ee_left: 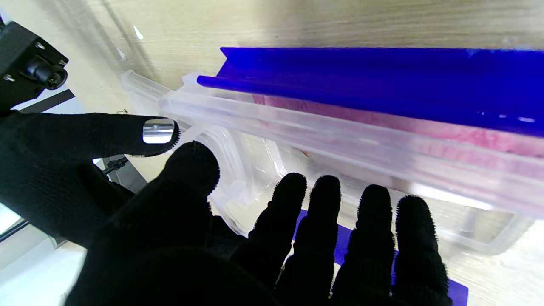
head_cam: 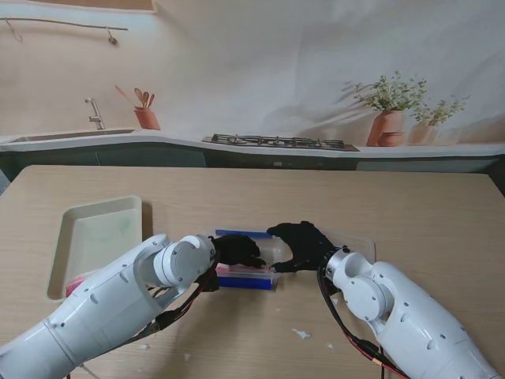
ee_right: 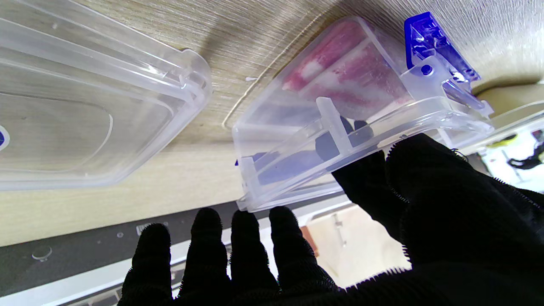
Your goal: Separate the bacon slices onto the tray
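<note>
Bacon (ee_right: 344, 76) lying in clear box (head_cam: 272, 272) mid-desk, long axis left-right; left hand (head_cam: 237, 251) spread, empty, directly over it; right hand (head_cam: 304, 245) apparently steadying box's end; tray (head_cam: 99, 237) far left.

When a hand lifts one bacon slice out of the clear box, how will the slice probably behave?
The bacon slices look thin and flat, so one will probably droop. They lie packed together, so they may cling. The clear box looks light and might shift.
</note>
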Controlling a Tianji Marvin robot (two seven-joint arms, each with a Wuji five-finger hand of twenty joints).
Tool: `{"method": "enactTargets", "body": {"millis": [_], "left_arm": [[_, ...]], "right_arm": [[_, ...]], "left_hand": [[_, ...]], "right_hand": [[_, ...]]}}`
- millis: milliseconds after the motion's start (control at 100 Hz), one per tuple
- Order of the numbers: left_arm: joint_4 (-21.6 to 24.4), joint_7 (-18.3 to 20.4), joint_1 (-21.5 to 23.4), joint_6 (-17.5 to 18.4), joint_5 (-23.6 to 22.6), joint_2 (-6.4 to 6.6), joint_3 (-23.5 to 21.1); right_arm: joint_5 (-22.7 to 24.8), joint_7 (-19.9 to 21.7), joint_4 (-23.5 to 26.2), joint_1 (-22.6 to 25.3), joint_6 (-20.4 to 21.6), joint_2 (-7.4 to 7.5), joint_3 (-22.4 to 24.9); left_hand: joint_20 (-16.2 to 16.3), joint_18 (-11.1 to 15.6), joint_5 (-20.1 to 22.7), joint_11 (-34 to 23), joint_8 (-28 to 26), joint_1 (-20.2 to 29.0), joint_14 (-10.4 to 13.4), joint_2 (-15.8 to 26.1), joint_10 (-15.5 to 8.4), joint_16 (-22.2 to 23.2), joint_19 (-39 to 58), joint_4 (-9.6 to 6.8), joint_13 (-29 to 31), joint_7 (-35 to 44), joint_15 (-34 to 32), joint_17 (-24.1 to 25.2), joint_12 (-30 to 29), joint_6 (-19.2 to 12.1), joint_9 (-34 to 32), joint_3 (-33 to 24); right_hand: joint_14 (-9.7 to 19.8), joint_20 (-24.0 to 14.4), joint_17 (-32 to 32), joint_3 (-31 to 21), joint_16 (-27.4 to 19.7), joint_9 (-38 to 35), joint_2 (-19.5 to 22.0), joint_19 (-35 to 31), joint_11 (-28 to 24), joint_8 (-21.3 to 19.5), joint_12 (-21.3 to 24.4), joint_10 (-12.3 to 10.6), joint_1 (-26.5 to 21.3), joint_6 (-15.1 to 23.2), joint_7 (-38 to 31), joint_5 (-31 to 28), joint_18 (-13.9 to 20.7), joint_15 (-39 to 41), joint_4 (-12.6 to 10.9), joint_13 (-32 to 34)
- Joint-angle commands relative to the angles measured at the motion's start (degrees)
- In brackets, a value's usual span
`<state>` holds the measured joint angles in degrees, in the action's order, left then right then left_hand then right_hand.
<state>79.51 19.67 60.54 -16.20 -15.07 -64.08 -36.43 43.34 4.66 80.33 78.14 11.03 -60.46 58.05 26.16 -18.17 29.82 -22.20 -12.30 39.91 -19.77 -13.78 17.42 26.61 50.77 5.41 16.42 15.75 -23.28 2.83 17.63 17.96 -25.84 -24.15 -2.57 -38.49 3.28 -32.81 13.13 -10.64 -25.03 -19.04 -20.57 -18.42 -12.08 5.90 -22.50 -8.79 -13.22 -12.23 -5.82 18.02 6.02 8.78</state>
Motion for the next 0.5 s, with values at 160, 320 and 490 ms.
{"method": "enactTargets", "body": {"millis": [160, 320, 490], "left_arm": [[0.64, 0.55, 0.8, -0.45, -0.15, -0.21, -0.59], [1.78, 0.5, 1.39, -0.08, -1.19, 0.11, -1.27], [2.74, 0.5, 1.91, -0.04, -2.0, 0.35, -1.69]], "right_arm": [[-0.08, 0.85, 0.12, 0.26, 0.02, -0.37, -0.24], [-0.08, 0.85, 0.11, 0.27, 0.06, -0.36, -0.25], [-0.07, 0.83, 0.1, 0.25, 0.06, -0.37, -0.27]], "left_hand": [[-0.07, 0.01, -1.16, -9.15, -0.34, -0.34, -0.28, 0.69, -2.34, 9.82, -0.82, -2.87, 4.65, 1.01, -8.78, 2.27, 9.45, -0.68, -2.81, 0.17], [0.37, -0.04, -1.36, -12.96, -0.76, -0.72, 0.08, -0.49, -3.54, 12.26, -1.28, -2.82, 4.99, 1.82, -10.57, 2.48, 16.48, -0.74, -3.5, -1.51], [0.67, -0.21, -0.88, -16.07, -1.09, -1.02, 0.14, -1.91, -4.41, 14.57, -1.34, -2.82, 6.42, 2.49, -13.99, 2.44, 21.63, -0.59, -5.11, -3.08]], "right_hand": [[1.33, -1.2, 0.27, -0.96, 0.29, 0.44, 0.14, 0.16, -1.03, -0.52, -0.2, -1.25, -0.01, -0.11, -0.31, 0.38, -0.29, 0.27, 0.28, -1.55], [1.32, -1.2, 0.29, -0.92, 0.28, 0.46, 0.2, 0.16, -0.98, -0.51, -0.17, -1.22, 0.03, -0.12, -0.3, 0.4, -0.23, 0.26, 0.29, -1.58], [1.29, -1.21, 0.29, -0.91, 0.29, 0.45, 0.2, 0.16, -0.97, -0.52, -0.17, -1.2, -0.06, -0.07, -0.31, 0.39, -0.27, 0.26, 0.28, -1.57]]}}
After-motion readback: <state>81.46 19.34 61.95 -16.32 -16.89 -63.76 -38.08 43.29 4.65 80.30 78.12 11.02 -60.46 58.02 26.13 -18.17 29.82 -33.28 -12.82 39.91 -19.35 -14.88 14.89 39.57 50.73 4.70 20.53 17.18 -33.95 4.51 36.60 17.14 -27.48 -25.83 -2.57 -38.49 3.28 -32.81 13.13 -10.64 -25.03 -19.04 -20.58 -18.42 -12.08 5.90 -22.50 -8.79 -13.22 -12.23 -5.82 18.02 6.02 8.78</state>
